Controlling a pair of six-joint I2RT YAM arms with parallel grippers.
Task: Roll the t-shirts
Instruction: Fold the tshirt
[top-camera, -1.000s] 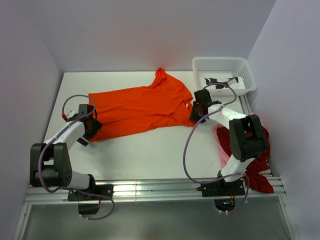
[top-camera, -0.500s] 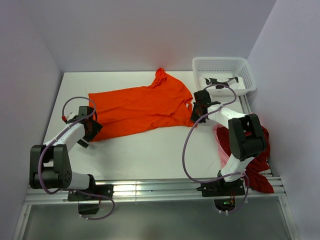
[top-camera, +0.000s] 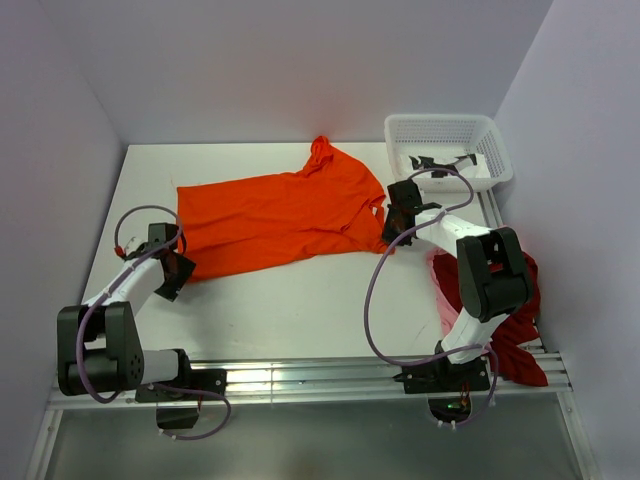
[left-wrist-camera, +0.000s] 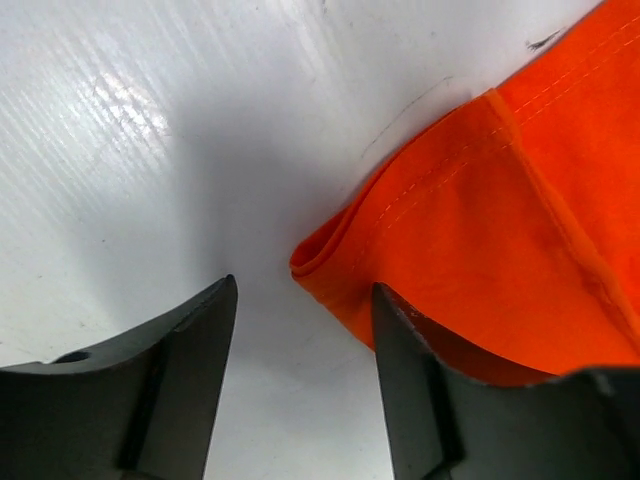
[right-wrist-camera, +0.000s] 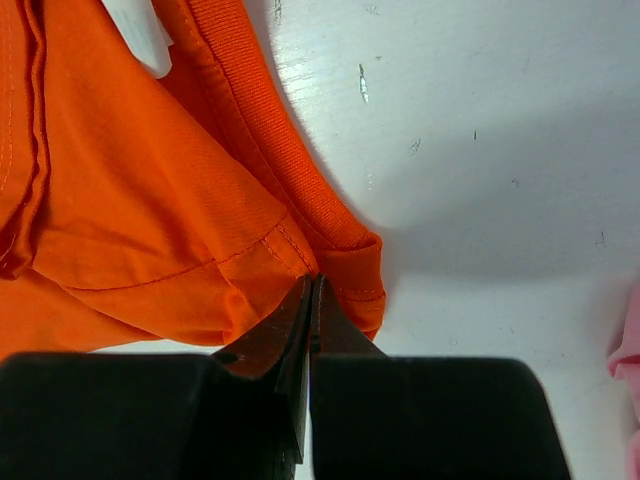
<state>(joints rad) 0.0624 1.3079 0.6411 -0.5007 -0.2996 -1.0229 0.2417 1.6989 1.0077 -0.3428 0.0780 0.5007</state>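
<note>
orange t-shirt (top-camera: 280, 215): spread flat on the white table (top-camera: 300, 300), towards the far side, neck end pointing right, hem end pointing left.
left gripper (left-wrist-camera: 303, 290): low over the table at the near left corner of the orange t-shirt; jaws spread, the folded hem corner lying in the gap between them, the right finger resting over the cloth.
right gripper (right-wrist-camera: 311, 285): at the right edge of the orange t-shirt, beside the ribbed collar; jaws pressed together, tips touching a stitched fold of cloth. cannot tell whether any cloth is caught between them.
dark red t-shirt (top-camera: 515, 340): crumpled at the right edge of the table behind the right arm, draping over the near rail.
pale pink t-shirt (top-camera: 445, 285): bunched just beside the dark red one, on its left.
white mesh basket (top-camera: 400, 130): far right corner of the table, apart from the orange t-shirt.
</note>
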